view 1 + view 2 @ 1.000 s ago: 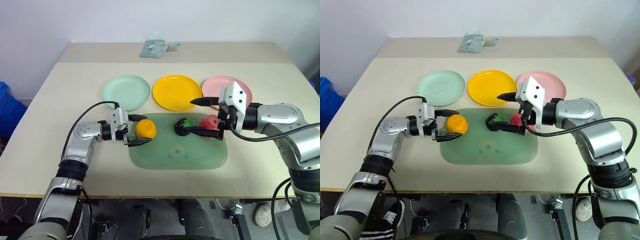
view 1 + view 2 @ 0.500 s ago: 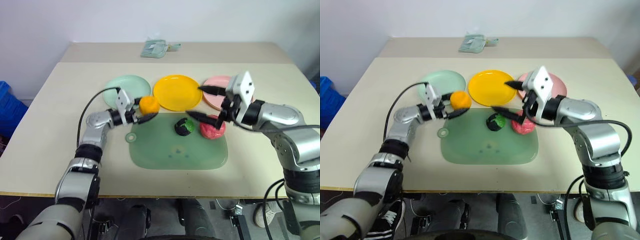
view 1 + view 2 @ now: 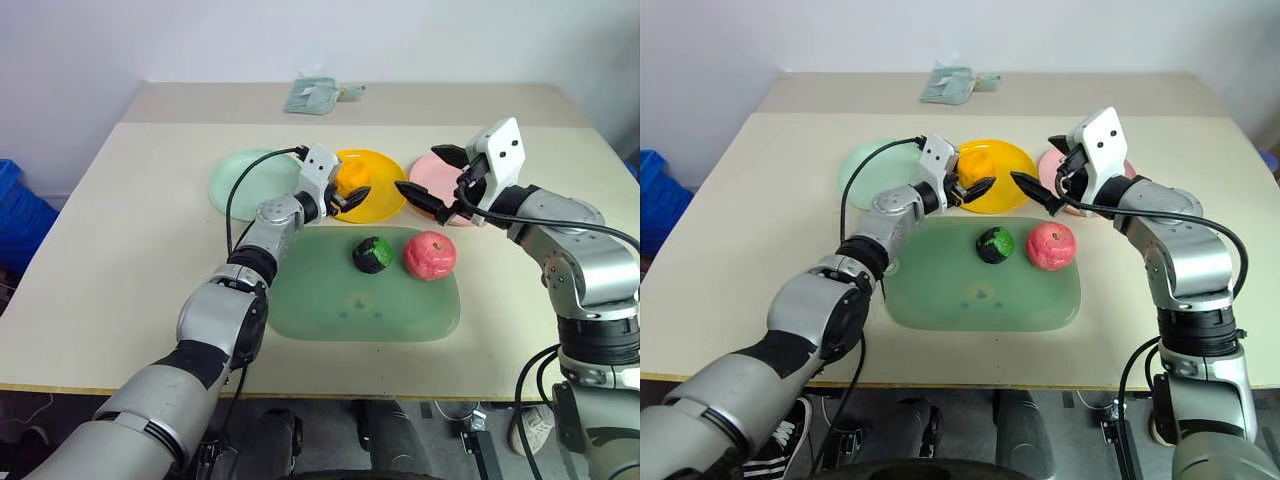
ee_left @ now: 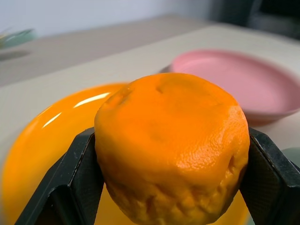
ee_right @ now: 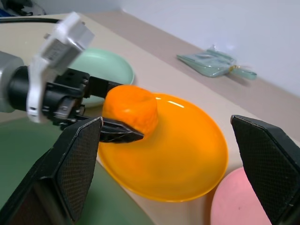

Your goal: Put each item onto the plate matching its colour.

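**Orange over the yellow plate: watch the drop**

Starting at the left, the mint plate (image 3: 252, 182) sits bare, and nothing threatens it. Your left claw (image 3: 347, 193) is pinching the orange (image 3: 349, 176) between its two fingers, holding it above the near-left part of the yellow plate (image 3: 385, 203). That is your main risk: the orange is rounded and the plate shallow, so if you let go from this height, or this close to the rim, it could bounce or roll off toward the mint plate or down onto the green board (image 3: 365, 290). Bring it lower and further in before you release.

On the board, the green-and-black ball (image 3: 373, 254) and the pinkish-red item (image 3: 430, 254) lie just beside each other. When you reach for one, a finger may well nudge the other and set the ball rolling.

Your right claw (image 3: 431, 178) is spread and empty, hanging over the near-left edge of the pink plate (image 3: 437, 172), close to the left claw. The two could collide if both move inward.

The bench (image 3: 120, 250) is a pale, smooth top with a second section behind it carrying a pale green pouch (image 3: 314, 95). A plain white wall stands beyond; something blue (image 3: 18, 215) sits on the floor at far left.
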`<state>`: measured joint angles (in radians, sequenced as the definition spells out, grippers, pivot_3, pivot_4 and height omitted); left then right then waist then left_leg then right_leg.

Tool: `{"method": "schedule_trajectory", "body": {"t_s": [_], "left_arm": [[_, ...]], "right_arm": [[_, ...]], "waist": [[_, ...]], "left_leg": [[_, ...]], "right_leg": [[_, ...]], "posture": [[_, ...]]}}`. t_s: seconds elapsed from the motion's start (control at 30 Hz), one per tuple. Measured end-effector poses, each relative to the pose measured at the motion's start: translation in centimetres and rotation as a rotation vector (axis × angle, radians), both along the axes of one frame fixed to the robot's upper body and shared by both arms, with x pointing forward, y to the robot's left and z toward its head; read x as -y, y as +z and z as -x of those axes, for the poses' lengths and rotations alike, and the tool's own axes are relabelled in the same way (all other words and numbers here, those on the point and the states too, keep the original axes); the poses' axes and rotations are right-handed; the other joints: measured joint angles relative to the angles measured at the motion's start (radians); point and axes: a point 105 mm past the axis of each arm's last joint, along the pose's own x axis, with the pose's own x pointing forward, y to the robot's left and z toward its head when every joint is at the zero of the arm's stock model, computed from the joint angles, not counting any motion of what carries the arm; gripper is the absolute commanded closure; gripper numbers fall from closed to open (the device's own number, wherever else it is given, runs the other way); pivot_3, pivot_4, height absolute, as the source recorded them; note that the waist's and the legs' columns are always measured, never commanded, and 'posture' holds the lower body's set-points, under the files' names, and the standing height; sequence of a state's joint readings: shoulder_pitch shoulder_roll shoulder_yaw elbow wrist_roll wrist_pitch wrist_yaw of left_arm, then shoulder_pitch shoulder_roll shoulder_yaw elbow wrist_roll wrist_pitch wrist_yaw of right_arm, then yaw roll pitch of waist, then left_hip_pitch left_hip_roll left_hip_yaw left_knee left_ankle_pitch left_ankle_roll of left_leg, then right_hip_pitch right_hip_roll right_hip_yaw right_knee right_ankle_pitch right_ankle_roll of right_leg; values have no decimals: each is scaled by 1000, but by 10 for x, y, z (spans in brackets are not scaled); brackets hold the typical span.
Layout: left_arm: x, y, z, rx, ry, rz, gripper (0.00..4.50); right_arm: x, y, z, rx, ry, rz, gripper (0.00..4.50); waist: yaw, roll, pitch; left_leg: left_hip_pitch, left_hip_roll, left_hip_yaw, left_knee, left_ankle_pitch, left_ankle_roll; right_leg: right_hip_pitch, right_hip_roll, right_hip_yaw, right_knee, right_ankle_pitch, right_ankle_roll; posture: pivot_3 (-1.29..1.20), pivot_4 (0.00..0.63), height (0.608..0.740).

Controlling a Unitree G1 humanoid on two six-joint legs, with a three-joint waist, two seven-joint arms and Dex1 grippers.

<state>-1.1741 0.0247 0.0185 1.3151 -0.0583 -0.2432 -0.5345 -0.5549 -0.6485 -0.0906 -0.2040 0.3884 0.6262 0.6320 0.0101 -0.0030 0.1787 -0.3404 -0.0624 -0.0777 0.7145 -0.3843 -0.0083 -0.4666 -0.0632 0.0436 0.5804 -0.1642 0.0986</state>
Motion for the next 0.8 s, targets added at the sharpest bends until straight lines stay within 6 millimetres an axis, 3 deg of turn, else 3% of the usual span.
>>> {"method": "schedule_trajectory", "body": {"t_s": [0.23,0.37,0.43,0.53,0.63,0.7,0.8], "left_arm": [[8,20,-2,65,3,36,76],[-3,42,-3,165,-2,59,76],[-6,57,3,157,-108,182,76],[-9,74,29,176,-404,276,76],[-22,49,64,116,-678,252,76],[-30,25,74,33,-716,238,76],[-21,9,89,8,-781,177,76]], "right_arm": [[-2,1,3,-1,2,-4,0],[-1,2,4,0,4,-11,0],[-2,3,4,-1,14,-15,0],[-8,3,10,-20,84,-38,0],[-12,1,27,-75,202,-26,0],[-11,0,33,-93,239,-8,0],[-9,1,35,-95,252,5,0]], "waist": [[2,0,0],[-2,0,0],[0,0,0],[-4,1,0],[-12,2,-1],[-15,1,-1],[-10,1,-1]], "left_leg": [[0,0,0,0,0,-1],[0,0,0,0,1,-1],[0,1,0,0,1,-1],[1,1,0,0,1,-1],[1,2,0,0,0,1],[0,2,0,2,-1,1],[1,2,-1,3,-1,1]], "right_leg": [[0,0,0,0,0,1],[0,0,0,0,0,1],[0,0,0,0,0,1],[1,0,0,1,0,1],[1,0,0,2,0,1],[2,0,0,2,0,1],[2,0,0,0,1,1]], "posture": [[0,150,740],[0,150,740],[0,150,740],[0,150,740],[0,150,740],[0,150,740],[0,150,740]]}}
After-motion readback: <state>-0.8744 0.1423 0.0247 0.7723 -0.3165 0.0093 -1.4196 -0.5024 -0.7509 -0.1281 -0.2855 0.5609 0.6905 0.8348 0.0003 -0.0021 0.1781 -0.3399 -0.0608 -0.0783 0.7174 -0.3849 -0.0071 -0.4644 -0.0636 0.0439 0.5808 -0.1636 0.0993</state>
